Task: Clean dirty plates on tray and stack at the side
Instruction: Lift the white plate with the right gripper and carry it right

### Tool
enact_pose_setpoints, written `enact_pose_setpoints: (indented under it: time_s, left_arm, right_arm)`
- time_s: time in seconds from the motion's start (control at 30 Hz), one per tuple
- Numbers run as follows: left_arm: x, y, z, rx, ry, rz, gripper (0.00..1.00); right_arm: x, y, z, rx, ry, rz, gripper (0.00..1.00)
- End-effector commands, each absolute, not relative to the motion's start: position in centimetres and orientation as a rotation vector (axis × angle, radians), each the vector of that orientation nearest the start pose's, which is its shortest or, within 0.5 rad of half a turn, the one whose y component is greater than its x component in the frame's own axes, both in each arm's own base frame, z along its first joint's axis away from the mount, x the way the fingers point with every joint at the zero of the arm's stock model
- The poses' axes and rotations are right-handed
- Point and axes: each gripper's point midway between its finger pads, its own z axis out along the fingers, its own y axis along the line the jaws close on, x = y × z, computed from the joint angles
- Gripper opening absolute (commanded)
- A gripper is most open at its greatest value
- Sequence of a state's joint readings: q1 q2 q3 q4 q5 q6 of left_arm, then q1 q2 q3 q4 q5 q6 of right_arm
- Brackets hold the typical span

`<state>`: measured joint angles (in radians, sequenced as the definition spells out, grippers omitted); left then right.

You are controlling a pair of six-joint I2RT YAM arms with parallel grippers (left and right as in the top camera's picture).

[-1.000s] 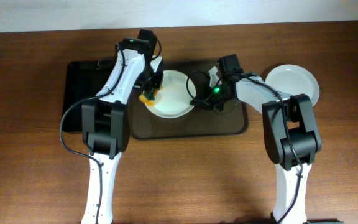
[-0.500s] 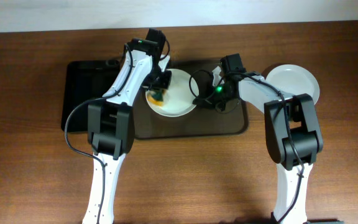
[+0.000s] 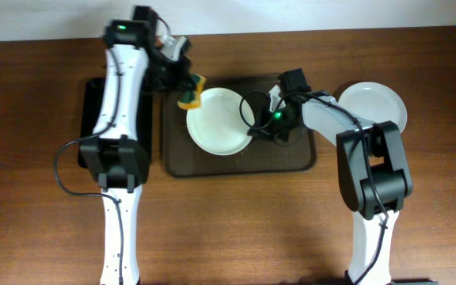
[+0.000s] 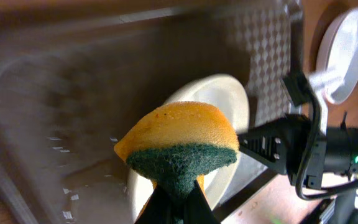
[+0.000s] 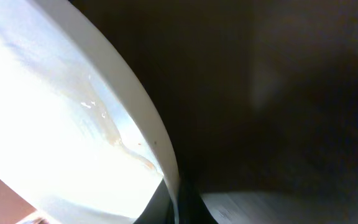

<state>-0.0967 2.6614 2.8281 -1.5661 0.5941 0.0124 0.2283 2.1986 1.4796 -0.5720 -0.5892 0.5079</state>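
Sponge poised over the plate, other arm pinning it on the tray.
Left gripper (image 4: 178,200) clamped tight on yellow-green sponge (image 4: 178,144), poised by the plate's edge, apparently clear of it. Behind it, white plate (image 4: 219,106) lies in brown tray (image 3: 291,161), with right gripper (image 3: 253,127) pinched on its right rim, likely steadying it for scrubbing. Farthest off, second plate (image 3: 374,107) sits beside the tray, probably the stacking spot.

I count two plates in sight, one white plate (image 3: 218,120) and one pale plate (image 3: 374,107), two trays, one dark brown tray (image 3: 291,154) and one smaller black tray (image 3: 90,111), one yellow-and-green sponge (image 3: 190,93), and the two arms I am driving, the left arm (image 3: 121,79) and the right arm (image 3: 327,117).
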Motion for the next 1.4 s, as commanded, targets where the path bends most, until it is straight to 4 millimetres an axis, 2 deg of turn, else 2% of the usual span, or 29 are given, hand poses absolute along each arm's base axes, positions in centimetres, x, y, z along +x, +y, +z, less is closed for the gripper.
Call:
enact_pose_setpoints:
  time_s: [0.0, 0.23, 0.3, 0.43, 0.57, 0.73, 0.97, 1.1, 1.37]
  left_arm:
    - [51.4, -13.6, 13.5, 0.239, 2.817, -0.910, 0.01]
    - [50.9, -13.2, 11.7, 0.267, 2.900, -0.711, 0.01]
    - [50.8, -13.5, 11.6, 0.285, 2.907, -0.677, 0.01]
    - [50.6, -14.1, 11.1, 0.326, 2.925, -0.583, 0.01]
    - [50.5, -14.3, 11.0, 0.337, 2.930, -0.559, 0.01]
    - [50.5, -14.3, 10.9, 0.336, 2.932, -0.557, 0.01]
    - [50.3, -14.0, 10.0, 0.331, 2.960, -0.539, 0.01]
    - [50.0, -14.0, 9.2, 0.327, 2.987, -0.541, 0.01]
    - [49.9, -14.0, 9.0, 0.326, 2.994, -0.541, 0.01]
  right_arm:
    - [43.2, 14.9, 1.4, 0.295, 2.902, 0.555, 0.04]
    - [42.4, 8.8, 10.0, 0.290, 2.750, 0.110, 0.04]
    - [42.0, 7.7, 11.6, 0.299, 2.719, 0.041, 0.04]
    - [40.6, 5.8, 16.2, 0.293, 2.600, -0.175, 0.04]
    - [39.8, 6.3, 19.8, 0.230, 2.461, -0.365, 0.04]
    - [38.6, 8.1, 24.3, 0.137, 2.196, -0.693, 0.04]
    - [36.3, 9.7, 30.4, 0.142, 1.841, -0.964, 0.04]
    - [35.6, 10.3, 31.8, 0.148, 1.760, -1.005, 0.04]
    - [35.7, 10.4, 31.7, 0.175, 1.759, -0.973, 0.04]
